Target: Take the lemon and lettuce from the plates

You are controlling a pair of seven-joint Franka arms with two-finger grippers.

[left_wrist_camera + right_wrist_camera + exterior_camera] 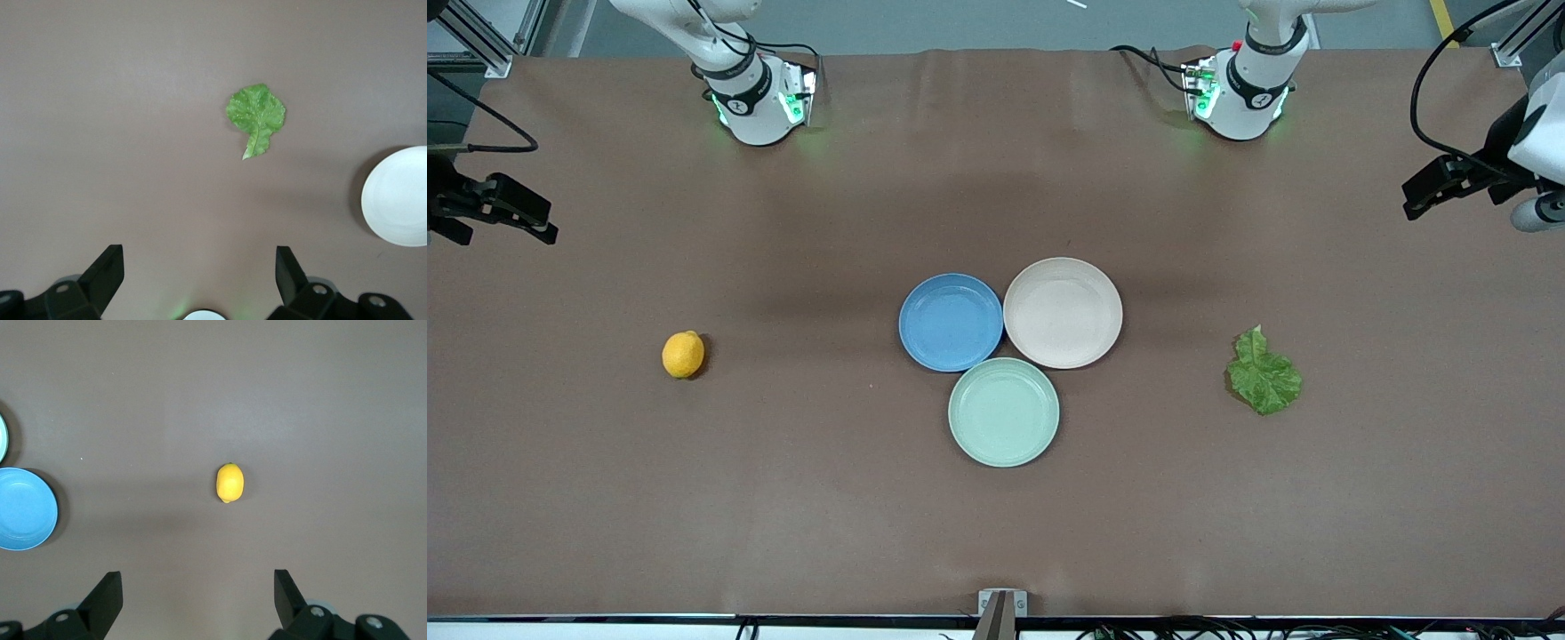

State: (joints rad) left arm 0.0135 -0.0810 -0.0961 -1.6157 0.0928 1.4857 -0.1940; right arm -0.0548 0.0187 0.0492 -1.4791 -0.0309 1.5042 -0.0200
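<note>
The lemon (683, 354) lies on the bare table toward the right arm's end, apart from the plates; it also shows in the right wrist view (230, 482). The lettuce (1264, 373) lies flat on the table toward the left arm's end and shows in the left wrist view (257, 117). The blue plate (951, 321) and the beige-pink plate (1063, 312) stand side by side mid-table, both empty. My left gripper (199, 252) is open and empty, high over the table. My right gripper (197, 577) is open and empty, also high up. Both grippers show in the front view.
An empty mint-green plate (1003, 412) touches the other two plates, nearer to the front camera. My black grippers hang over the table's ends, one at the right arm's end (494, 209) and one at the left arm's end (1458, 182). Both arm bases stand along the table's edge.
</note>
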